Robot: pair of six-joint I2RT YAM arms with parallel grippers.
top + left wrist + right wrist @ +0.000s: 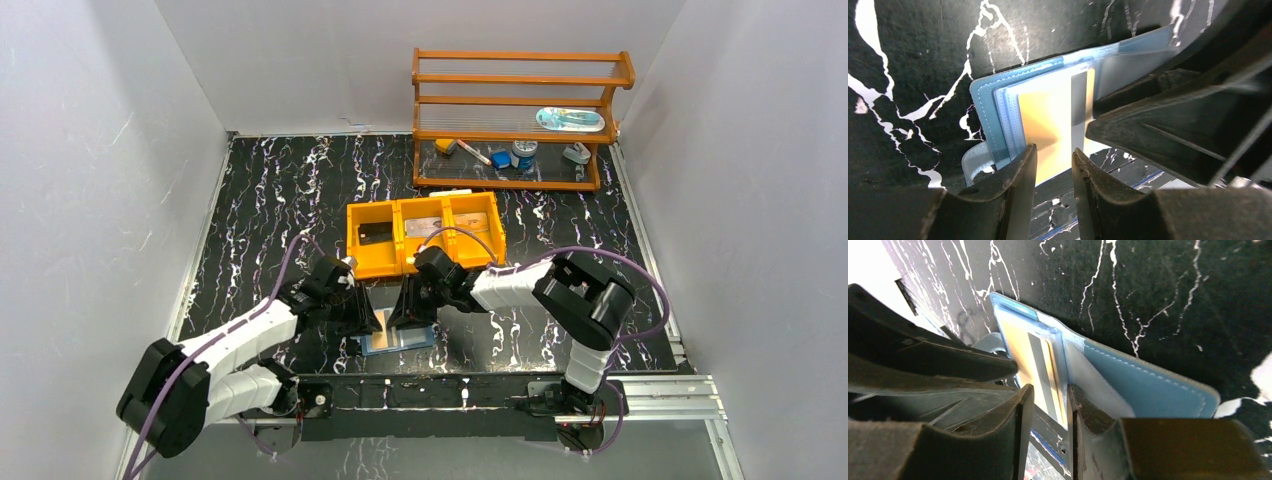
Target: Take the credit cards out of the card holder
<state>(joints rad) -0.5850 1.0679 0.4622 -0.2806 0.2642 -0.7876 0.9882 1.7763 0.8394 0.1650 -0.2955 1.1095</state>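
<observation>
Two robot arms meet over a blue card holder (985, 100) lying open on the black marbled bench (923, 50), directly beneath both claws. The left claw (1054, 155) stands released, its jaws parted astride the near edge of an orange card (1048, 115) with a grey stripe, which juts from the holder's clear sleeves toward that claw. The right claw (1049, 390) faces it from the other side, almost touching it. Its jaws are likewise parted over the same card and the paler inner leaf, with nothing pinched between them; whether its tips touch the sleeve cannot be told. Beyond both claws sits an orange tray (372, 262), and farther off a wooden shelf (520, 100).
</observation>
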